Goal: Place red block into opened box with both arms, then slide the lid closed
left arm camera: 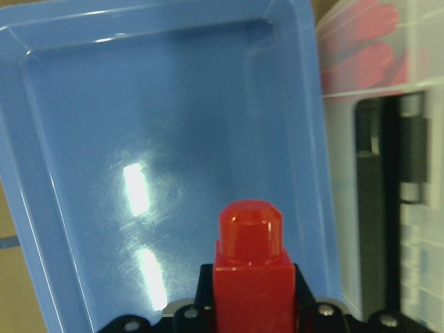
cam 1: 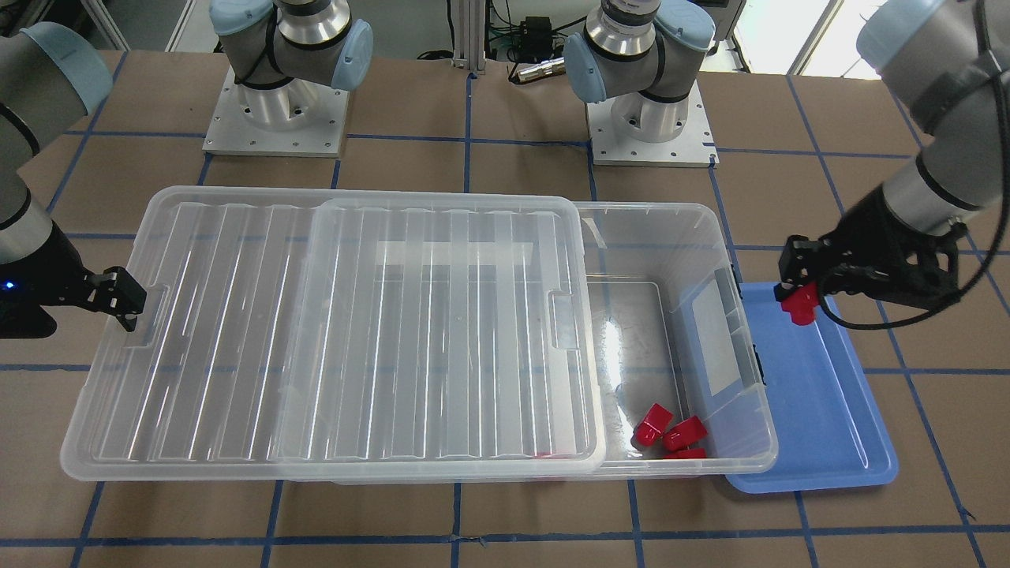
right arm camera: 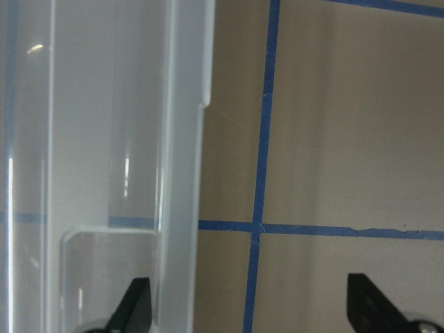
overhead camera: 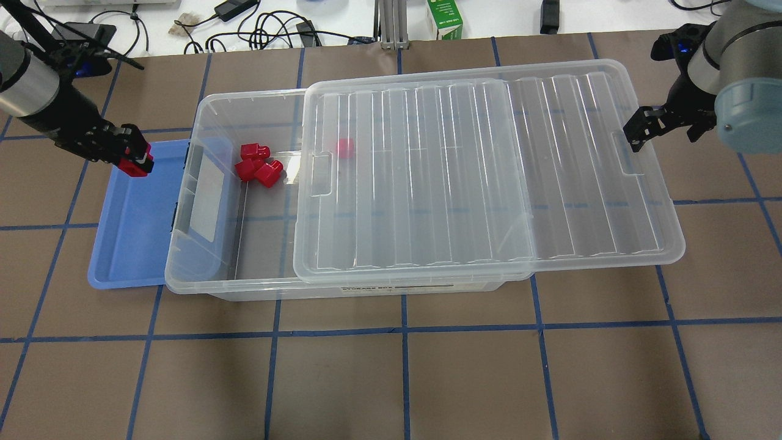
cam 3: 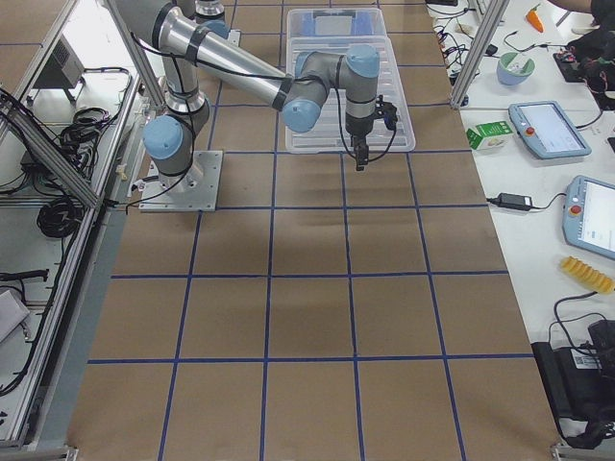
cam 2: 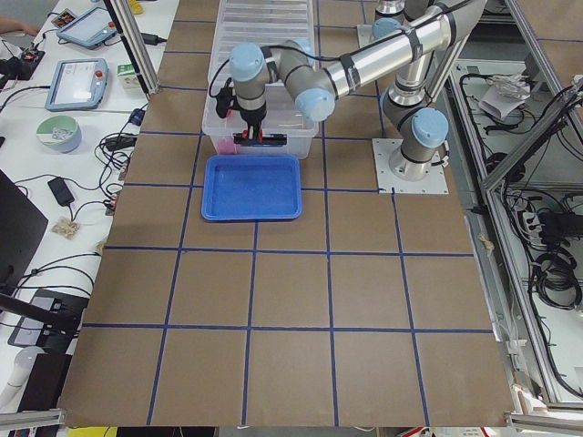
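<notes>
My left gripper (overhead camera: 138,160) is shut on a red block (overhead camera: 134,166), held above the far part of the blue tray (overhead camera: 131,232). The left wrist view shows the block (left arm camera: 251,270) stub end forward between the fingers, over the tray (left arm camera: 139,104). The clear box (overhead camera: 366,287) lies beside the tray. Its lid (overhead camera: 489,171) is slid toward my right, so the left end is uncovered. Three red blocks (overhead camera: 256,165) lie in that end, and another red block (overhead camera: 345,148) shows under the lid. My right gripper (overhead camera: 638,131) is open at the lid's far right end, one finger (right arm camera: 135,309) by the lid's rim.
Both arm bases (cam 1: 276,118) stand behind the box in the front-facing view. Cables and a green carton (overhead camera: 445,18) sit past the table's far edge. Brown table surface with blue tape lines (overhead camera: 403,330) stretches in front of the box.
</notes>
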`<move>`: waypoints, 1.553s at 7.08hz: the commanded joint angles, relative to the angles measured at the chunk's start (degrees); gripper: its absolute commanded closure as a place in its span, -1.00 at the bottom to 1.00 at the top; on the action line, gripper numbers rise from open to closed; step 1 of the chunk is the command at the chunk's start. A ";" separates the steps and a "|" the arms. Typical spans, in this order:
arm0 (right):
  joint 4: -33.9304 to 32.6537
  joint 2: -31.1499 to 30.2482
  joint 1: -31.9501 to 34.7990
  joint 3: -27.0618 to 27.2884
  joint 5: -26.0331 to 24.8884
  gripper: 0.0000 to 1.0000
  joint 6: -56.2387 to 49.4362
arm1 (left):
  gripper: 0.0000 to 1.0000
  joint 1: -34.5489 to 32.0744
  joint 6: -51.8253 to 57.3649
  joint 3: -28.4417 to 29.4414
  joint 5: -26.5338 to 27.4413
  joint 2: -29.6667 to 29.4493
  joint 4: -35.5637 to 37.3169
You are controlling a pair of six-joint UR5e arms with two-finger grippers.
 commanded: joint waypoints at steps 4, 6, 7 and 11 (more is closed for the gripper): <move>15.50 -6.42 1.40 -10.21 7.21 -1.00 4.77 | 0.87 -14.32 -13.56 -13.56 1.32 -0.76 18.43; 24.88 -8.46 6.38 -16.22 6.73 -1.00 12.22 | 0.87 -14.05 -13.99 -15.00 1.23 -3.47 20.68; 26.38 -8.82 11.12 -16.85 6.55 -1.00 19.32 | 0.87 -14.23 -13.56 -16.23 1.32 -4.97 23.04; 25.95 -8.38 15.47 -15.98 5.31 -1.00 21.24 | 0.87 -14.49 -14.88 -19.22 1.40 -8.58 26.83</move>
